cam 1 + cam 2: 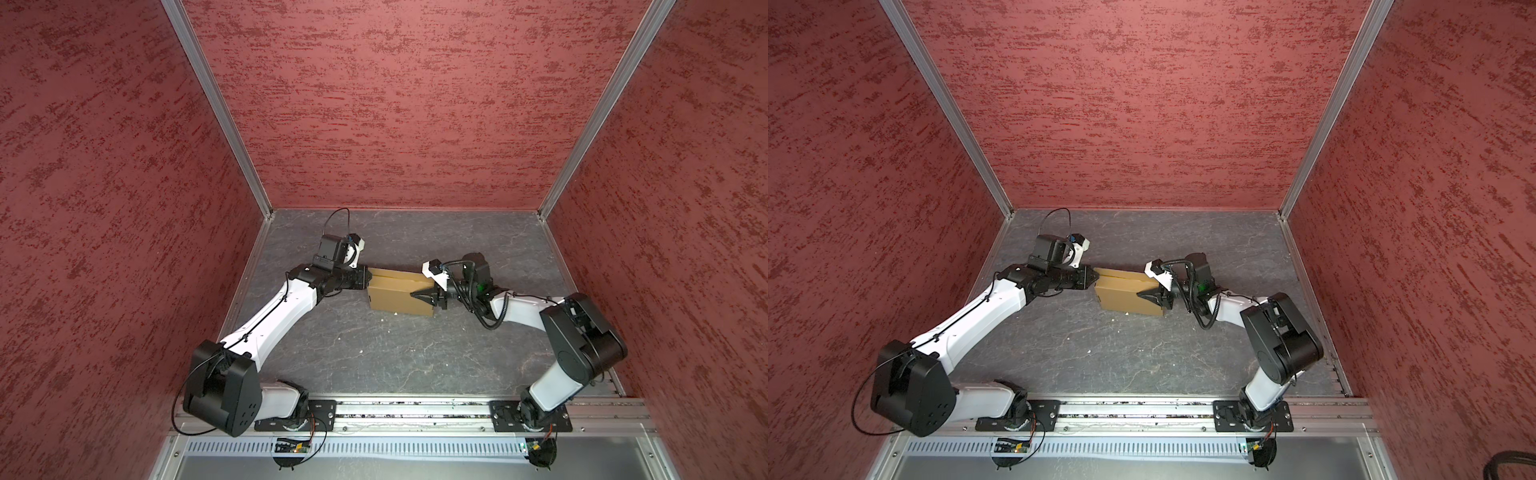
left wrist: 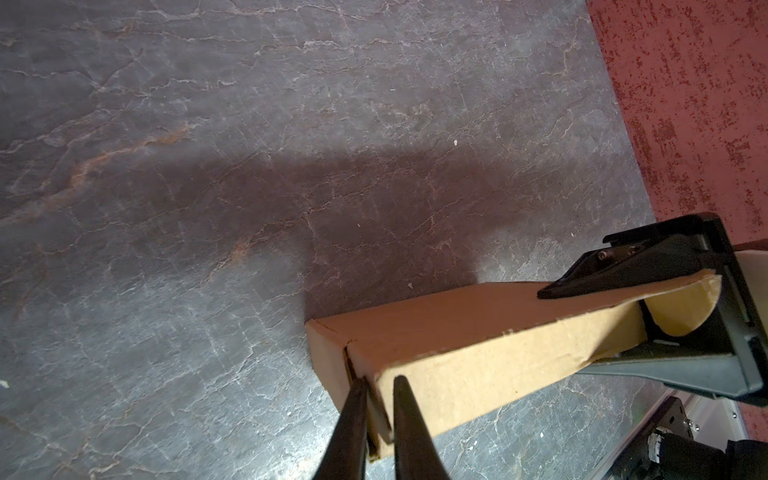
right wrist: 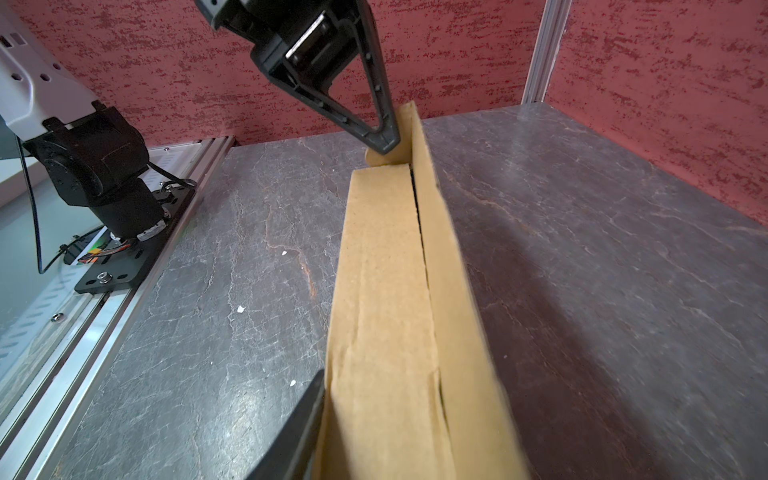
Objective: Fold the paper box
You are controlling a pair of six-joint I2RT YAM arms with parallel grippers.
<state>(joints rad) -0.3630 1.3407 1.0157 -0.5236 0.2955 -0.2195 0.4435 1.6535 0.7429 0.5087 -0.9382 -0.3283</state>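
Observation:
The paper box (image 1: 399, 297) (image 1: 1125, 297), plain tan cardboard folded into a shallow block, lies on the grey table between both arms. My left gripper (image 1: 367, 279) (image 1: 1094, 279) is at its left end. In the left wrist view its fingertips (image 2: 380, 384) pinch a thin cardboard edge at the box (image 2: 478, 332) corner. My right gripper (image 1: 415, 296) (image 1: 1142, 296) clamps the right end, one finger on the lid and one against the opposite face (image 2: 569, 328). In the right wrist view the box (image 3: 386, 291) fills the jaws; one finger (image 3: 303, 415) shows, the other is hidden.
Red textured walls (image 1: 124, 166) enclose the grey stone-patterned table (image 1: 374, 353) on three sides. An aluminium rail (image 1: 415, 415) with both arm bases runs along the front edge. Small white scraps (image 1: 360, 352) lie on the table in front of the box.

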